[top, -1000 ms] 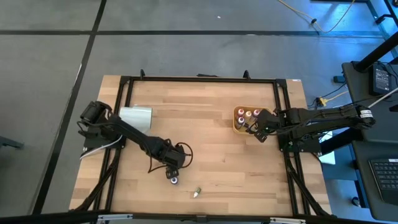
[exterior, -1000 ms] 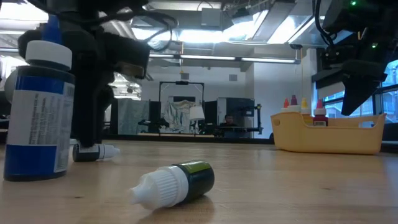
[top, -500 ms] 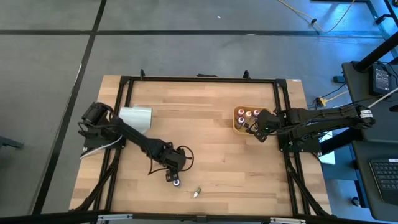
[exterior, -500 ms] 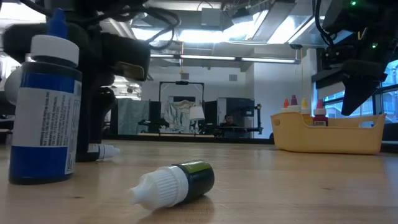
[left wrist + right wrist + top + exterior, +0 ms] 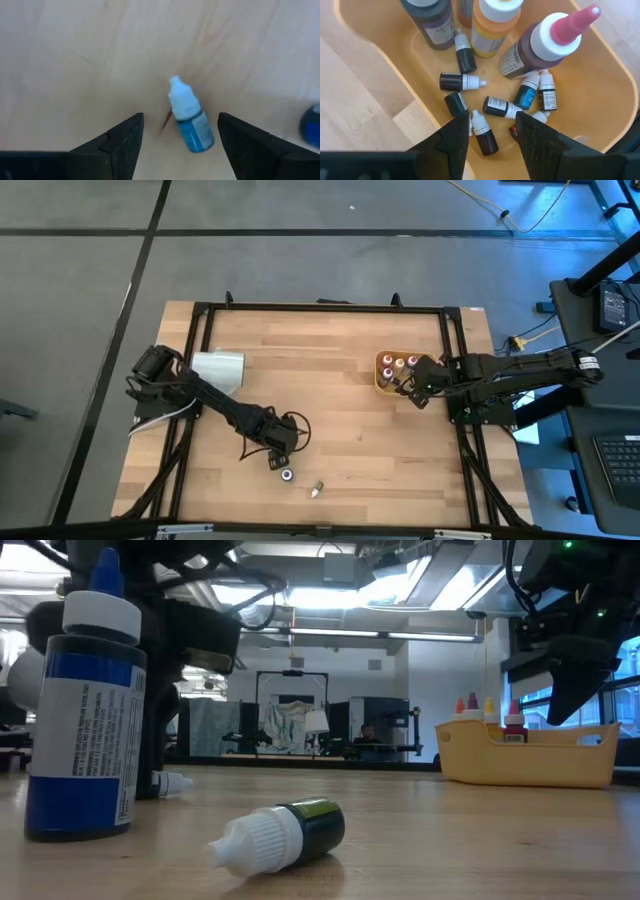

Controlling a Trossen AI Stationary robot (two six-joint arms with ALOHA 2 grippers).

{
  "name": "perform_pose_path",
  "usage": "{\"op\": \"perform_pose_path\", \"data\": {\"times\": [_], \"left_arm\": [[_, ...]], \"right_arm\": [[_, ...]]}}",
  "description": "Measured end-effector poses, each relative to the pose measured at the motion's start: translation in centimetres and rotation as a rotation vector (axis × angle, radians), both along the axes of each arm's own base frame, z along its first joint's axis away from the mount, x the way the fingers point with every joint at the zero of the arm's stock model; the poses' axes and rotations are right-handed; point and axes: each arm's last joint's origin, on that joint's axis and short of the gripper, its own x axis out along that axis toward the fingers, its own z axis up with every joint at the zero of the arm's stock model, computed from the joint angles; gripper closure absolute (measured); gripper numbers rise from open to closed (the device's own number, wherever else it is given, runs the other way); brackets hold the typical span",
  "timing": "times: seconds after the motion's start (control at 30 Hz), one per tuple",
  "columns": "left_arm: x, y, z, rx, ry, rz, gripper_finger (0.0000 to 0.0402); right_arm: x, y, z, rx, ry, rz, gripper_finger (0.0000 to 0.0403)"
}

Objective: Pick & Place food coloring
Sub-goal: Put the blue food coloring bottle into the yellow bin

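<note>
A small light-blue food coloring bottle (image 5: 191, 121) lies on its side on the wooden table. My left gripper (image 5: 180, 125) hangs open over it, pointing down, one finger on either side and clear of it. The low view shows that bottle (image 5: 170, 782) behind a larger upright blue bottle (image 5: 85, 715). A dark bottle with a green label (image 5: 285, 833) lies nearer the front edge (image 5: 316, 490). My right gripper (image 5: 492, 120) hangs open above the tan tray (image 5: 367, 55), where several small bottles (image 5: 502, 107) lie among four bigger ones. My left gripper stands right beside the upright blue bottle (image 5: 311, 125), which shows just past the outer side of one finger. Whether that finger touches the bottle I cannot tell.
The tray (image 5: 381, 380) sits at the table's right side. A pale rolled thing (image 5: 220, 368) lies at the far left. Bare wood stretches between my left gripper (image 5: 273, 455) and the tray. Dark frame rails run along the table's edges.
The upright blue bottle has slid a little along the table toward the right and near edges, staying upright. My left gripper has shifted only slightly beside it and stays open. The lying bottles and my right gripper have kept still.
</note>
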Motion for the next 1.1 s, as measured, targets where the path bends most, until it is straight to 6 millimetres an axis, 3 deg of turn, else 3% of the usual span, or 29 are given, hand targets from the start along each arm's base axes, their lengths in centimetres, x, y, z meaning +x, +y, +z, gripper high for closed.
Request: {"op": "perform_pose_path", "data": {"times": [0.23,0.7,0.8,0.97,1.1], "left_arm": [[0.0,0.2,-0.2,0.016,0.021,0.021,0.0191],[0.1,0.4,-0.4,0.105,0.006,-0.087,0.0334],[0.2,0.5,-0.2,0.106,-0.012,-0.070,0.0344],[0.4,0.9,0.8,0.132,-0.074,-0.038,0.0337],[1.5,1.7,1.2,0.114,-0.171,0.011,0.0337]], "right_arm": [[0.1,0.0,0.0,-0.001,-0.012,0.001,0.0240],[0.1,0.0,0.0,-0.014,0.001,0.043,0.0240],[0.2,0.0,0.5,-0.008,-0.014,0.025,0.0240],[0.8,0.0,2.9,-0.034,-0.104,0.037,0.0240],[1.6,-0.1,4.6,-0.094,-0.194,0.104,0.0240]]}}
